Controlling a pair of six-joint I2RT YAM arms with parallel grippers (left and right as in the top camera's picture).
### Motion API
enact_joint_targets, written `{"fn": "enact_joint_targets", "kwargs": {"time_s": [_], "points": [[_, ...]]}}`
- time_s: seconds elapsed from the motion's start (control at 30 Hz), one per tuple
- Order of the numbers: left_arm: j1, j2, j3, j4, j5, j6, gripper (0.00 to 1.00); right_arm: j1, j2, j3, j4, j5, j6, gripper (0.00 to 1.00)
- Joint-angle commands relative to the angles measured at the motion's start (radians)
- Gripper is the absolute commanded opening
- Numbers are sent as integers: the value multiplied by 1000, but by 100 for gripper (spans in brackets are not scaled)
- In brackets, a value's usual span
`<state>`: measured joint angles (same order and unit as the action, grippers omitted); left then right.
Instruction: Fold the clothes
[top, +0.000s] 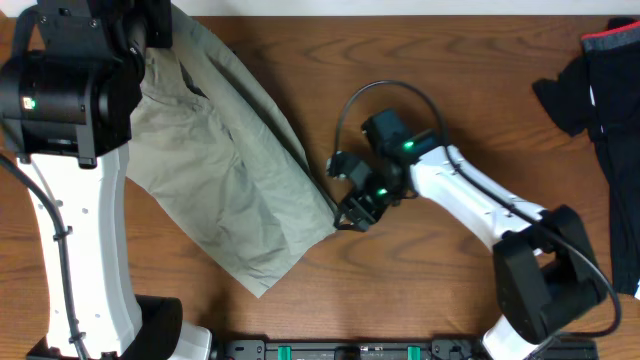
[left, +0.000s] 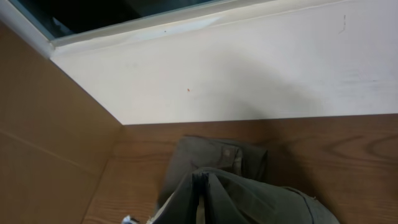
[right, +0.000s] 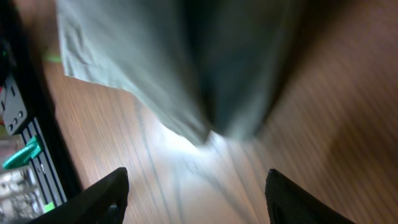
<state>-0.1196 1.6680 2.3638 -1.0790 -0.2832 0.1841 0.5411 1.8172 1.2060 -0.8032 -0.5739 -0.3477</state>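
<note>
Currently: khaki trousers (top: 230, 190) spread at left of table (top: 440, 60), long axis slanting far-left to centre. Right gripper (top: 352, 212) spread, empty, just beside near hem corner; nearer arm. Left gripper pressed shut, apparently pinching far end.

I count two arms on my screen: the left arm (top: 70, 200) down the left edge of the overhead frame, the right arm (top: 470, 190) at lower right; three green lights (top: 405, 147) in all, one on the left arm, two on the right; one black cable (top: 388, 85) looped above the right arm; one gripper in plain sight, the right gripper (right: 198, 177), with two dark fingers (right: 102, 199) at the bottom of its wrist frame; two lots of clothing: one pair of pale khaki-green trousers (top: 220, 170) left of centre, and one dark garment (top: 600, 90) with red trim at upper right, though I cannot tell whether it is a single piece; one wooden table (top: 420, 290).
</note>
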Motion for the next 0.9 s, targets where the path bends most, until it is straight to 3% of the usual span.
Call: {"fn": "enact_joint_targets", "kwargs": {"time_s": [0.0, 0.17, 0.2, 0.3, 0.4, 0.63, 0.7, 0.73, 0.87], "points": [[0, -14, 11, -3, 6, -5, 7, 57, 27, 1, 39, -41, -27, 67], [0, -13, 11, -15, 6, -5, 7, 95, 33, 1, 63, 17, -23, 56], [0, -13, 11, -16, 6, -5, 7, 95, 33, 1, 63, 17, -24, 50], [0, -13, 11, -15, 6, -5, 7, 89, 32, 1, 62, 21, -13, 16], [0, -13, 11, -15, 6, -5, 7, 70, 32, 4, 68, 48, 40, 1], [0, -13, 11, -15, 6, -5, 7, -6, -23, 9, 79, 84, 108, 3], [0, -13, 11, -15, 6, -5, 7, -23, -32, 9, 82, 84, 108, 33], [0, -13, 11, -15, 6, -5, 7, -26, -32, 9, 82, 84, 106, 40], [0, -13, 11, -15, 6, -5, 7, -5, -9, 7, 79, 45, -13, 52]]}}
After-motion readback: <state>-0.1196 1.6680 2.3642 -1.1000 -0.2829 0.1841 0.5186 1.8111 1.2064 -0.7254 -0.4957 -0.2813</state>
